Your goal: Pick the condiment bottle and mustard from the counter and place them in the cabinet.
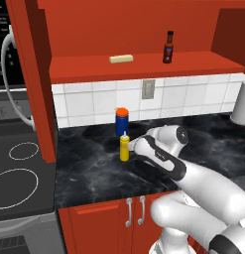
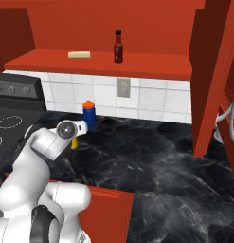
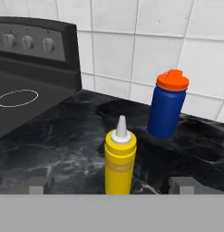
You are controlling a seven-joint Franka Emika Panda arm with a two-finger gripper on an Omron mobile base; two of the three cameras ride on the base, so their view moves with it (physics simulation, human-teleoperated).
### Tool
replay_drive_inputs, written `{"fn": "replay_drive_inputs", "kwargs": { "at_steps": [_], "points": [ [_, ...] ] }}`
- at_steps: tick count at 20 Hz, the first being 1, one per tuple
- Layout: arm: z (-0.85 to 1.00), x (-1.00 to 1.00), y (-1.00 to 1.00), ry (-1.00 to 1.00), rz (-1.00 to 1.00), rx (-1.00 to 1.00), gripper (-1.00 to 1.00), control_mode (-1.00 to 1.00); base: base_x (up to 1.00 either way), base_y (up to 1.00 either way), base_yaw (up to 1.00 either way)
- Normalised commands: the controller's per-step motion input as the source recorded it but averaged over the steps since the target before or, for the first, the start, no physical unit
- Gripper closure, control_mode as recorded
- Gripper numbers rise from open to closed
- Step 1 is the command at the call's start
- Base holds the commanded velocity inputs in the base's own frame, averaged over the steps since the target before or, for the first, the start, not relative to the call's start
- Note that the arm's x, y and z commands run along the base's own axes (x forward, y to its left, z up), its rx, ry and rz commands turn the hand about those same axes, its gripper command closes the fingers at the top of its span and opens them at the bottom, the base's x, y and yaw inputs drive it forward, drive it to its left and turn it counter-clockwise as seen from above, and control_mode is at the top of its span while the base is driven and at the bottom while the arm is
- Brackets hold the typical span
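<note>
The yellow mustard (image 3: pixel 120 156) with its white nozzle stands upright on the black marble counter (image 1: pixel 89 171). My gripper (image 3: pixel 112 186) is open, and the bottle stands ahead of its two fingertips (image 3: pixel 41 185) without touching them. In the left base view the hand (image 1: pixel 140 147) sits just right of the mustard (image 1: pixel 124 147); in the right base view the arm partly hides the mustard (image 2: pixel 74 142). The dark condiment bottle (image 1: pixel 168 47) (image 2: pixel 118 46) stands upright on the red cabinet shelf (image 1: pixel 144 69).
A blue canister with an orange lid (image 1: pixel 122 121) (image 3: pixel 167 108) stands close behind the mustard, against the tiled wall. A pale block (image 1: pixel 121 59) lies on the shelf. The black stove (image 1: pixel 15 168) adjoins the counter's left end, and a tall red cabinet panel (image 1: pixel 37 79) hangs beside it.
</note>
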Motion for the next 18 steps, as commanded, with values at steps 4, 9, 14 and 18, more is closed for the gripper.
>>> {"fn": "replay_drive_inputs", "kwargs": {
  "at_steps": [4, 9, 14, 18],
  "points": [
    [0.00, 0.00, 0.02, 0.02, -0.10, -0.06, -1.00, -1.00, 0.00, 0.00, 0.00],
    [0.00, 0.00, 0.03, 0.02, -0.02, -0.04, -1.00, -1.00, 0.00, 0.00, 0.00],
    [-0.05, 0.01, 0.00, 0.05, -0.01, -0.06, -1.00, -1.00, 0.00, 0.00, 0.00],
    [0.00, 0.07, 0.00, 0.19, -0.03, -0.07, -1.00, -1.00, 0.00, 0.00, 0.00]
  ]
}}
